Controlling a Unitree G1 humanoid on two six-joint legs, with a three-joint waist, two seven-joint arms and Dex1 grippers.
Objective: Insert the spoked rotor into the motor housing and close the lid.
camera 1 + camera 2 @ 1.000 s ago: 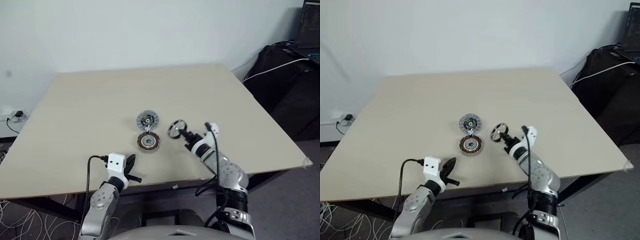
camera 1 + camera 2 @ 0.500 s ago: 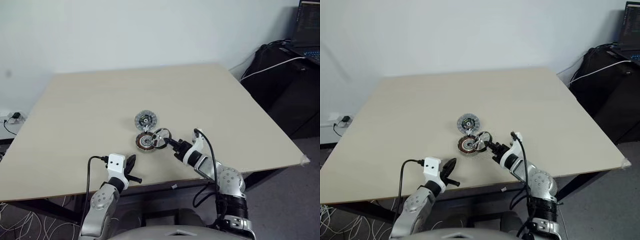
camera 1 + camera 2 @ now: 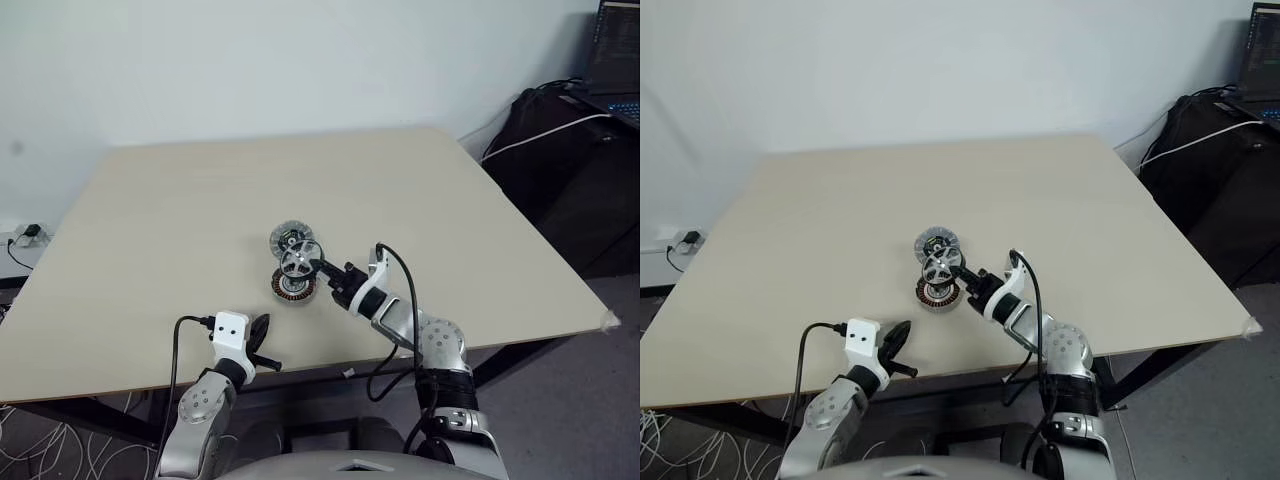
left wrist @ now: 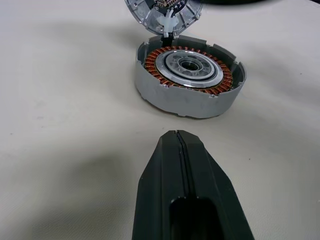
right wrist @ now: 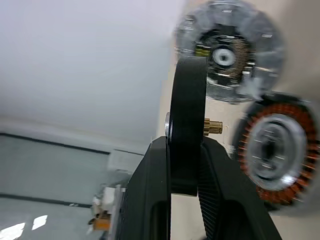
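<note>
The motor housing [image 4: 189, 75], a grey-walled disc with copper windings around a silver centre, lies flat, open face up. The lid [image 3: 288, 238] lies touching its far side. The shiny spoked rotor [image 3: 299, 262] hangs tilted just above the housing.

Lid [image 4: 162, 12] cut off by frame edge; motor housing [image 5: 272, 152] blurred, partly cropped.

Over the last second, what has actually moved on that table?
The right gripper has carried the shiny silver spoked rotor, clamped in its fingers, leftward until it hangs above the copper-wound round motor housing. The housing, the ribbed silver lid behind it and the shut left gripper stayed put.
</note>
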